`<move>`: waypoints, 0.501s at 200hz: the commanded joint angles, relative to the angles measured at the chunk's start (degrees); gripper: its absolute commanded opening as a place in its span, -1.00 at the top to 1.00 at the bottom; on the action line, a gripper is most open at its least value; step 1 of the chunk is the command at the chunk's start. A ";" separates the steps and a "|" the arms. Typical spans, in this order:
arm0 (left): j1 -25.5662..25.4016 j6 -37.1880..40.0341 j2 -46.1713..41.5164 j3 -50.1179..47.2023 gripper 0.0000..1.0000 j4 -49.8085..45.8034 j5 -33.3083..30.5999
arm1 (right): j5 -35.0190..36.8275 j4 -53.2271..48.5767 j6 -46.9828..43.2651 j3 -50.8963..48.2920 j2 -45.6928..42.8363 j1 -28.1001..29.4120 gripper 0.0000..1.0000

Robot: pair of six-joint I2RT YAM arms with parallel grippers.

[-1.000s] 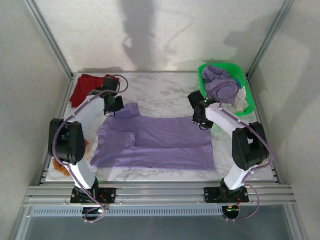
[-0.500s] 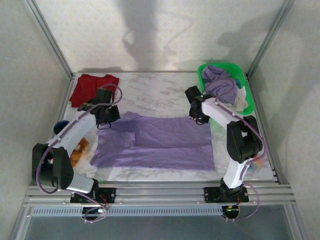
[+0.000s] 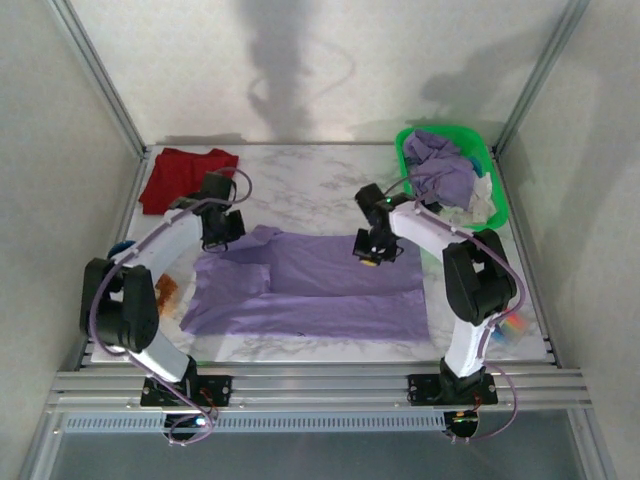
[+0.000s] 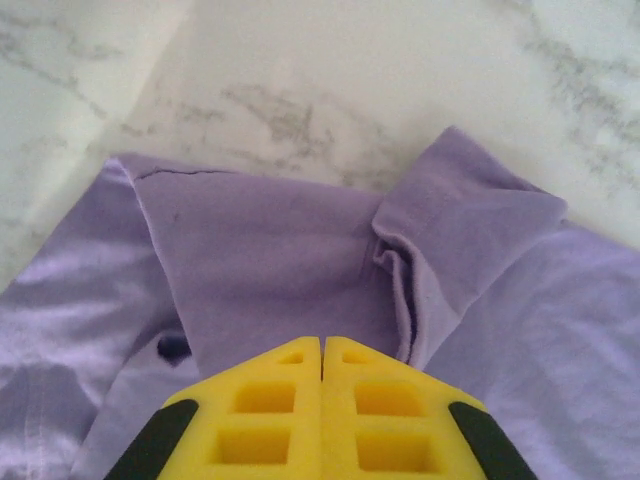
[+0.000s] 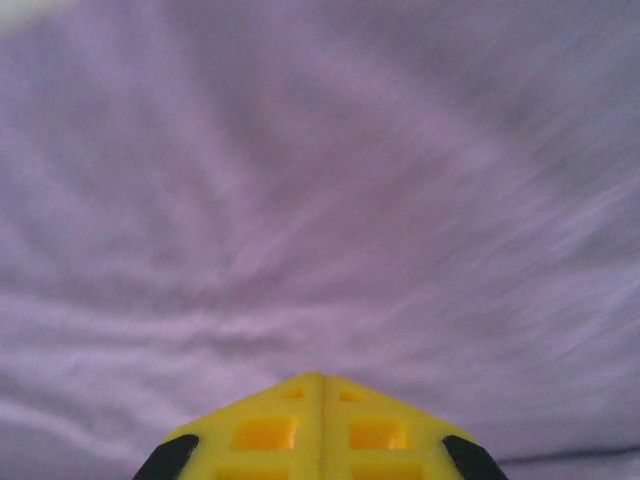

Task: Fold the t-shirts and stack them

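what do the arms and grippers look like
The left arm and right arm have white links, black joints and looping purple cables. The left gripper and right gripper have yellow fingers with square pockets and black side patches.

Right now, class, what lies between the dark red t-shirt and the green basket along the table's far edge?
In the top view, bare marble table separates the dark red t-shirt from the green basket.

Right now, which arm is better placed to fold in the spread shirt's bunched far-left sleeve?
Probably left: left end effector sits shut at that sleeve; right end effector is over the right part of the lavender t-shirt.
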 commanded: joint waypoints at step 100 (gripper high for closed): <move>4.88 7.05 13.55 16.07 1.00 -1.61 2.53 | -18.91 20.57 16.28 4.79 13.45 15.40 1.00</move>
